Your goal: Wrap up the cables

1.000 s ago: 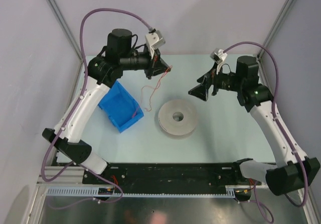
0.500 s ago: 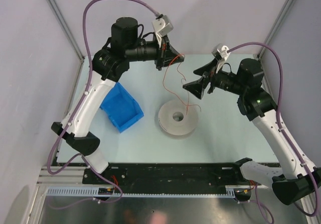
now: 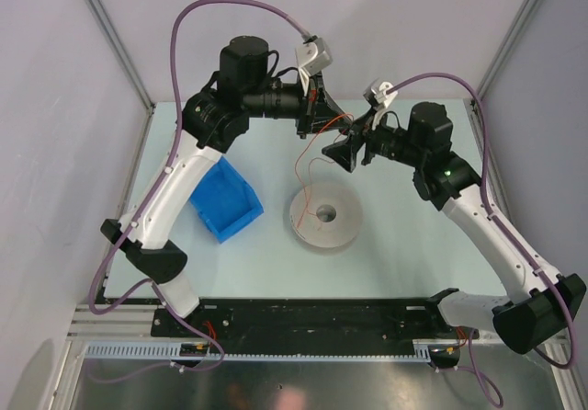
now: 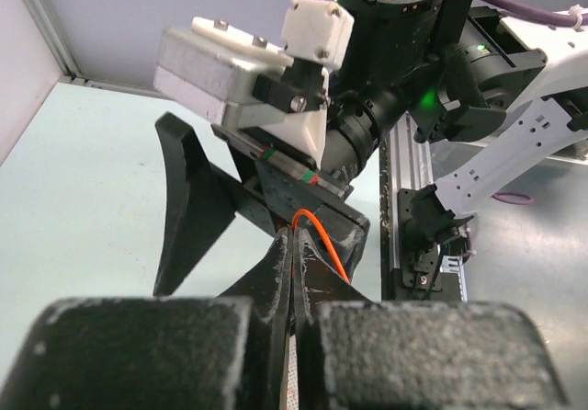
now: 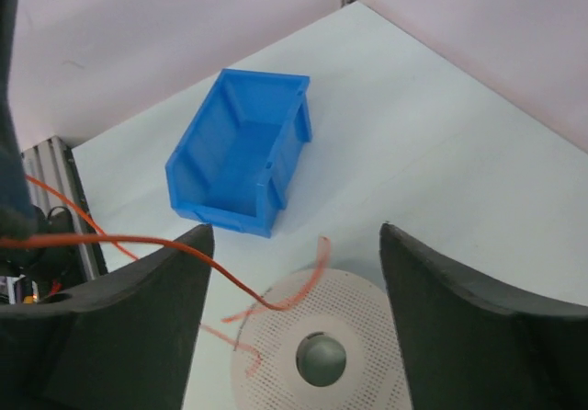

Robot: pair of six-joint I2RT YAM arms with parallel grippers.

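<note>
Pull taut the wire (image 3: 300,171), dangling from the pinched-shut left tool (image 3: 314,130) with its loose end down over the spool (image 3: 342,232); close the wide-open right tool (image 3: 341,154) squarely on it just beside, then lay even turns round the spool on the desk (image 3: 413,235).

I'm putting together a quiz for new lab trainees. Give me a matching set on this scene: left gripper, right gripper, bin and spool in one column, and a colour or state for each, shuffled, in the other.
Things:
1. left gripper
2. right gripper
3. bin
4. spool

Colours or states:
a. grey-white, lying flat
b. shut on the thin reddish wire
c. blue, open side up
d. open, fingers wide apart

Pairs: 1-b, 2-d, 3-c, 4-a
</note>
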